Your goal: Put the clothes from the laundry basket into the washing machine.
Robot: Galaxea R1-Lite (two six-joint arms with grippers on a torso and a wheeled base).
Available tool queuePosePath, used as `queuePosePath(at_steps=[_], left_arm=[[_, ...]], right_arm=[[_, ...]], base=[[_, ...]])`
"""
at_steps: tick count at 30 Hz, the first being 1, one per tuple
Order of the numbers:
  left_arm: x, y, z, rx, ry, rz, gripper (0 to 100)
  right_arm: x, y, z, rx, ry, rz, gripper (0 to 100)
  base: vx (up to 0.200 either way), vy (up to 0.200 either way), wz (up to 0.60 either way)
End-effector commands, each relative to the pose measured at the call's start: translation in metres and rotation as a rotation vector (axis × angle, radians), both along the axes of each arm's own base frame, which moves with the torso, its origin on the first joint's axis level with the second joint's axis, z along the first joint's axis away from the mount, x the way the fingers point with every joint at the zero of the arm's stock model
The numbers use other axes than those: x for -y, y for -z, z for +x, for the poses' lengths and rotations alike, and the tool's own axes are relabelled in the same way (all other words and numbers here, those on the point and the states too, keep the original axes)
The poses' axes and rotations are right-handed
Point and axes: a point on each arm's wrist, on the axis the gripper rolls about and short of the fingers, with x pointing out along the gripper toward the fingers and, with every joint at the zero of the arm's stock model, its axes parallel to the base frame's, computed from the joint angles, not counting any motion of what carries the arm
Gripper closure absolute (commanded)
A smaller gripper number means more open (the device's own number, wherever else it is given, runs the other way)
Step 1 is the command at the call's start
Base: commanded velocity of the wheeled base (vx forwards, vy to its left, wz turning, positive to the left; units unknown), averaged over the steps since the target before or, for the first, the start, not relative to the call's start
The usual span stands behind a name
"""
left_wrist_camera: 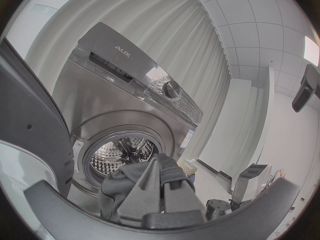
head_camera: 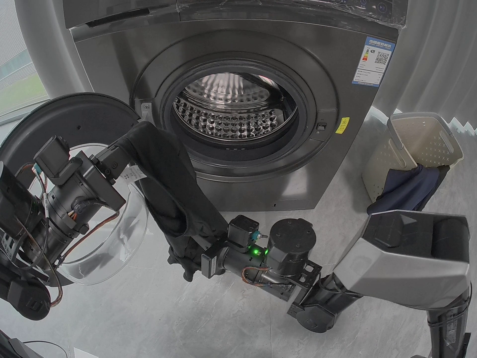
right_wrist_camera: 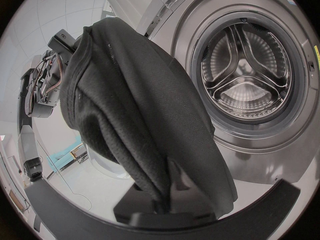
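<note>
A black garment (head_camera: 171, 185) hangs stretched between my two grippers, in front of and below the washing machine's open drum (head_camera: 233, 105). My left gripper (head_camera: 117, 156) is shut on its upper end, left of the drum opening; the cloth passes between the closed fingers (left_wrist_camera: 155, 187). My right gripper (head_camera: 201, 254) is shut on the lower end, well above the floor, with the garment (right_wrist_camera: 143, 110) rising from its fingers (right_wrist_camera: 173, 180). The drum (right_wrist_camera: 246, 70) looks empty. At the right stands the white laundry basket (head_camera: 422, 145) with a dark blue garment (head_camera: 407, 187) draped over its front rim.
The washer door (head_camera: 74, 140) is swung open to the left, right behind my left arm. Grey washer body (head_camera: 278, 175) stands ahead; bare grey floor (head_camera: 149, 314) lies in front. Curtains (head_camera: 437, 50) hang behind the basket.
</note>
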Motion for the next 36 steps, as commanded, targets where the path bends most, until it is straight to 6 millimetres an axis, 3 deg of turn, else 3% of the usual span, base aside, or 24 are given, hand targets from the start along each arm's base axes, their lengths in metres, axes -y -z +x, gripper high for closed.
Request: queuePosePath(at_steps=[1, 4, 5, 10, 14, 15, 17, 18, 21, 30, 36], left_arm=[[-0.001, 0.0, 0.001, -0.002, -0.005, 0.001, 100], [-0.002, 0.001, 0.002, -0.007, -0.011, 0.002, 100], [-0.002, 0.001, 0.002, -0.007, -0.011, 0.002, 100], [-0.004, 0.005, 0.006, -0.023, -0.024, 0.007, 100], [-0.005, 0.006, 0.006, -0.027, -0.031, 0.008, 100], [-0.006, 0.006, 0.007, -0.031, -0.036, 0.01, 100], [-0.006, 0.006, 0.007, -0.031, -0.036, 0.01, 100], [-0.006, 0.008, 0.008, -0.046, -0.041, 0.014, 100], [-0.006, 0.007, 0.007, -0.048, -0.062, 0.006, 100], [-0.004, 0.002, 0.005, -0.024, -0.056, -0.004, 100], [-0.005, -0.01, 0.008, 0.03, -0.092, -0.01, 100]], right_arm=[[0.041, -0.046, -0.023, 0.018, 0.019, 0.017, 100], [0.068, -0.063, -0.035, 0.019, 0.044, 0.016, 100], [0.068, -0.063, -0.035, 0.019, 0.044, 0.016, 100], [0.127, -0.084, -0.04, 0.043, 0.164, -0.005, 100], [0.145, -0.103, -0.041, 0.087, 0.202, 0.036, 100], [0.153, -0.116, -0.045, 0.119, 0.2, 0.065, 100], [0.153, -0.116, -0.045, 0.119, 0.2, 0.065, 100], [0.158, -0.128, -0.056, 0.144, 0.187, 0.096, 100], [0.159, -0.134, -0.061, 0.159, 0.184, 0.114, 100], [0.165, -0.14, -0.059, 0.173, 0.204, 0.146, 100], [0.175, -0.156, -0.052, 0.212, 0.261, 0.188, 100]], base=[[0.0, 0.0, 0.0], [0.0, 0.0, 0.0], [0.0, 0.0, 0.0], [0.0, 0.0, 0.0], [0.0, 0.0, 0.0], [0.0, 0.0, 0.0], [0.0, 0.0, 0.0], [0.0, 0.0, 0.0], [0.0, 0.0, 0.0], [0.0, 0.0, 0.0], [0.0, 0.0, 0.0]])
